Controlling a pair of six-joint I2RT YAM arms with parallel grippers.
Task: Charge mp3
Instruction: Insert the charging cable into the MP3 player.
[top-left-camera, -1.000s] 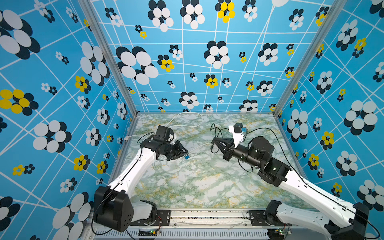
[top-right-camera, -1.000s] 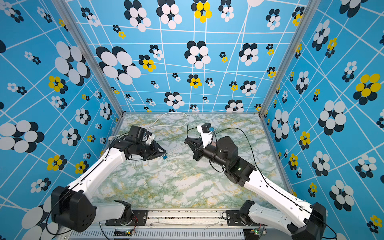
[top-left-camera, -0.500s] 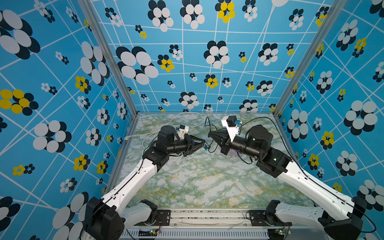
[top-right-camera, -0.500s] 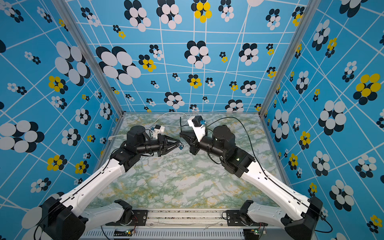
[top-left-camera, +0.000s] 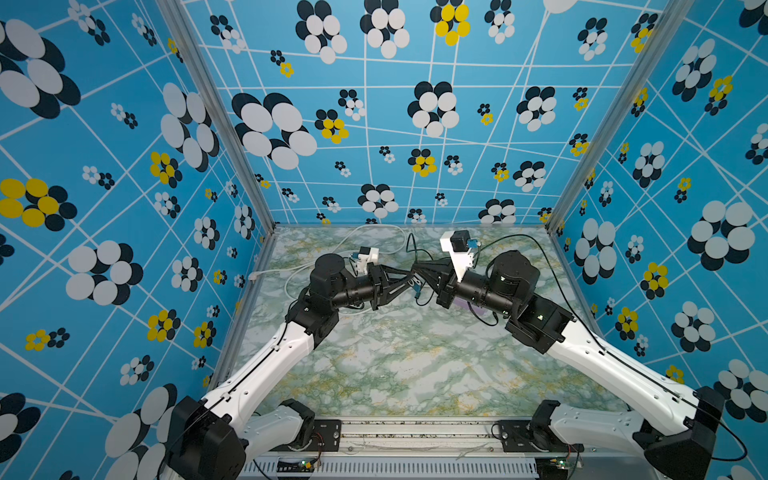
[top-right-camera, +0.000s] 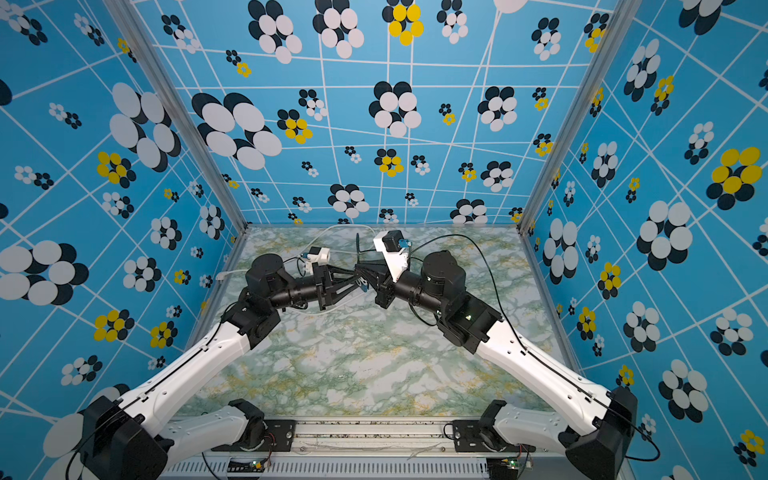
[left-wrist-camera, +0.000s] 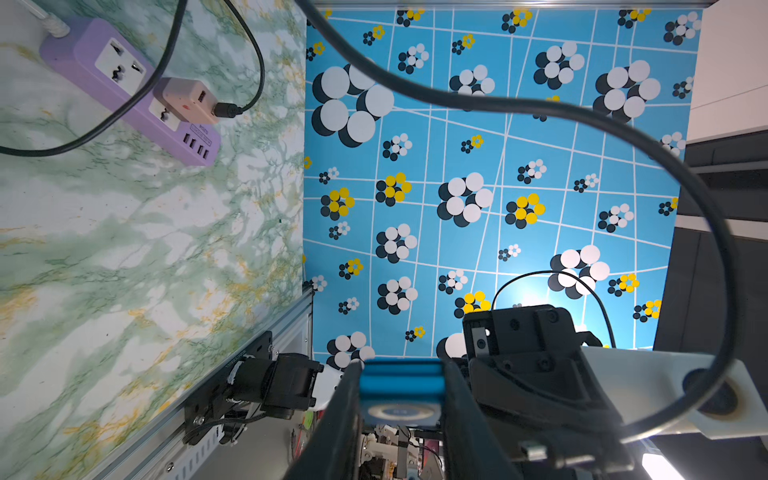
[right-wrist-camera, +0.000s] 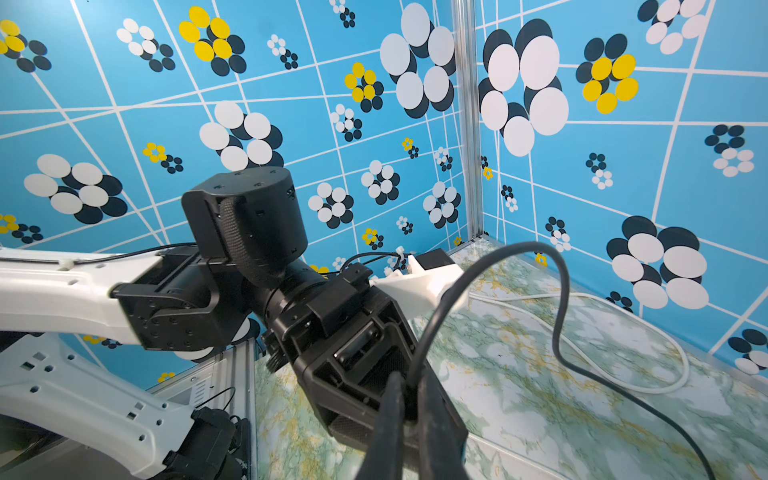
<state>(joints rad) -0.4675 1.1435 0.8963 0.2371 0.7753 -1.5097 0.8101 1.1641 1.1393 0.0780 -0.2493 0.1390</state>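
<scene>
Now the left tool (left-wrist-camera: 401, 370) with the mp3 (left-wrist-camera: 399, 395) and the right tool (right-wrist-camera: 409, 388) with a black cable (right-wrist-camera: 561, 291) are tip to tip above the table (top-left-camera: 415, 374)
The left tool is closed tight on the little blue mp3, which sits between its two black fingers (left-wrist-camera: 340, 415) with the pale ring facing the left wrist camera. The right tool is pinched closed on the black cable, which loops away over the table. In both top views the mp3 shows as a small blue bit right where the two tips come close, up off the table. A black plug (left-wrist-camera: 226, 110) is pushed into a pink charger (left-wrist-camera: 189, 97), which sits in a purple power strip (left-wrist-camera: 104, 70) lying on the table. A white cord (right-wrist-camera: 623, 386) lies curled near the back wall
</scene>
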